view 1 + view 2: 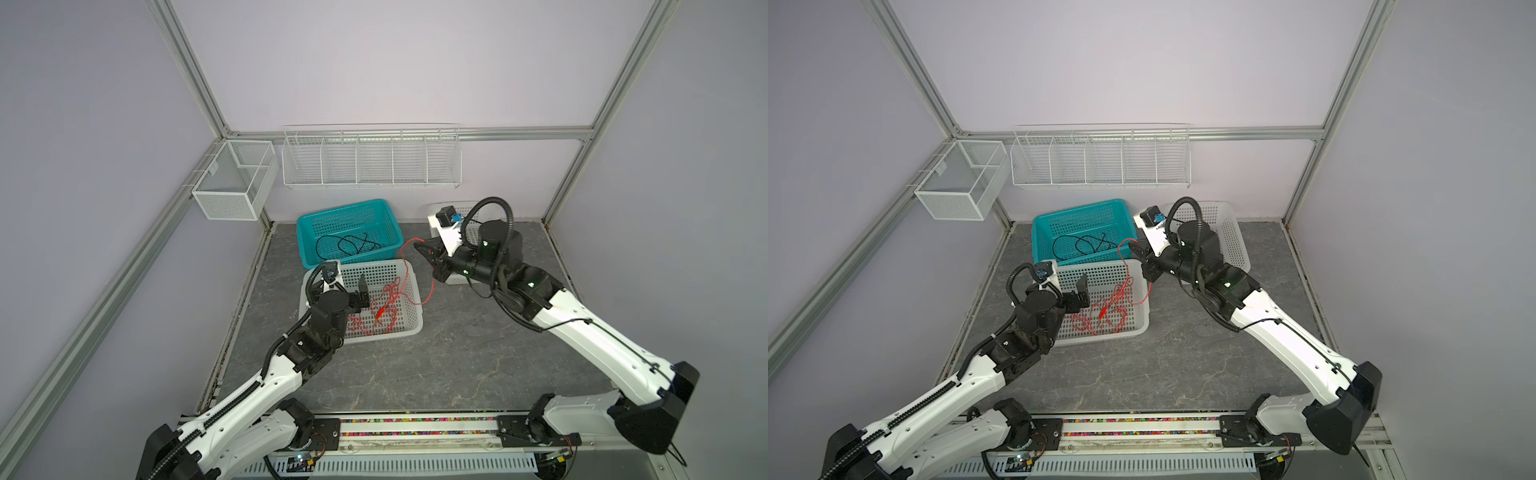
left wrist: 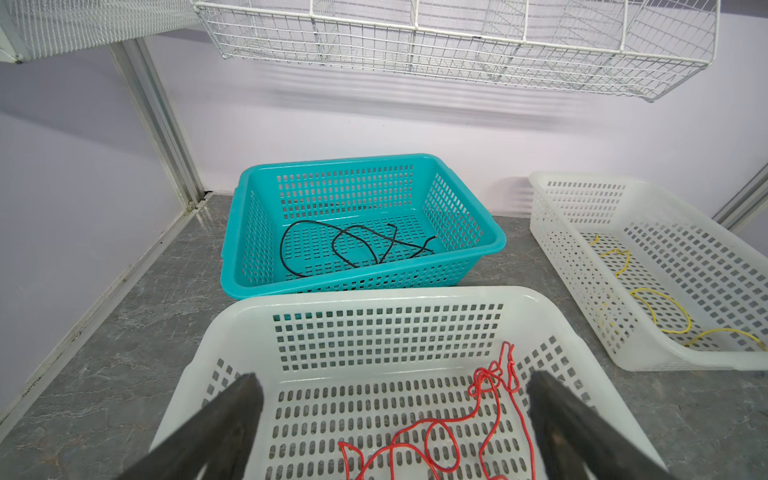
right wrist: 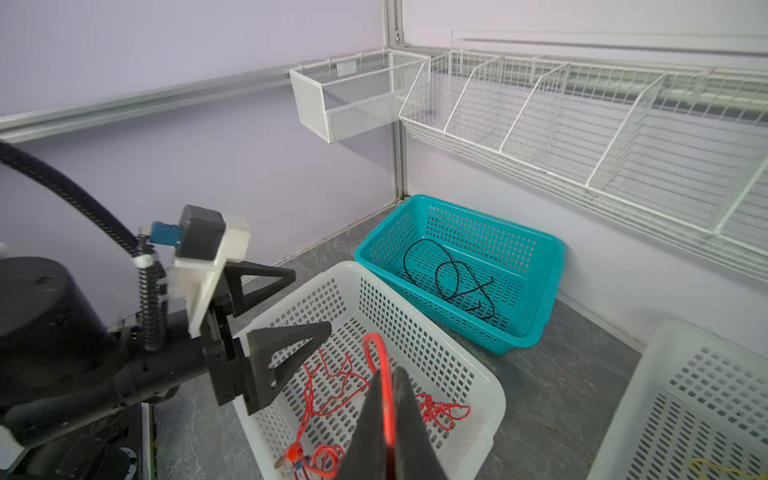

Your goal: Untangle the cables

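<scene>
Right gripper [image 3: 388,374] was clamped on a red cable [image 1: 402,250], whose slack trailed over the rim into the white basket [image 1: 390,334] near the table's [image 1: 457,365] left edge, onto the red tangle [image 1: 382,307]. Over that basket the left gripper [image 2: 392,386] hung wide open, holding nothing. A black cable [image 1: 349,245] lay in the teal basket [image 1: 340,206] at the back edge.

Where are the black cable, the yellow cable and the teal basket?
black cable [image 2: 281,249], left wrist view, on its widest loop.
yellow cable [image 2: 652,289], left wrist view, on its large loop.
teal basket [image 2: 361,160], left wrist view, on its far rim.
</scene>
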Action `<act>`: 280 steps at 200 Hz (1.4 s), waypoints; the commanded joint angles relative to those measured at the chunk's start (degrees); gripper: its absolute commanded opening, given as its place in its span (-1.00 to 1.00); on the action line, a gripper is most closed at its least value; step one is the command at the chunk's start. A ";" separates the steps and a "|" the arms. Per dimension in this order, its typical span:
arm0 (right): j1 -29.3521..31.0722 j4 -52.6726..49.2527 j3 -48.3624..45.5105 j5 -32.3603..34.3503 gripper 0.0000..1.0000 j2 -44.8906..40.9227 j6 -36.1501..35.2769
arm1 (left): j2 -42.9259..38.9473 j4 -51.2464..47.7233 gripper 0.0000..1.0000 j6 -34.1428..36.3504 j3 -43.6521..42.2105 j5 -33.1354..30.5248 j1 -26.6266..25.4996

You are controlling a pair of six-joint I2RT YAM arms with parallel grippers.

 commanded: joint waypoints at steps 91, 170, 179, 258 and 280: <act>4.21 -0.05 0.49 10.67 -0.82 25.71 6.22 | 2.15 -0.26 0.99 -0.14 -2.55 -3.73 1.99; 4.28 -2.32 0.72 17.63 0.36 22.90 1.63 | 1.96 -1.67 0.99 -2.51 -3.10 -3.24 6.40; 4.22 -1.63 -0.10 18.75 0.53 21.13 1.26 | 1.87 -2.53 0.99 -2.94 -3.00 -3.52 6.77; -0.37 -2.92 -16.40 35.28 0.77 -0.17 4.07 | 0.51 -11.54 0.99 -7.92 -2.26 -2.13 12.08; -3.70 -3.31 -24.35 42.88 0.77 -7.41 6.80 | 0.66 -8.59 0.99 -5.31 -3.66 -1.99 12.08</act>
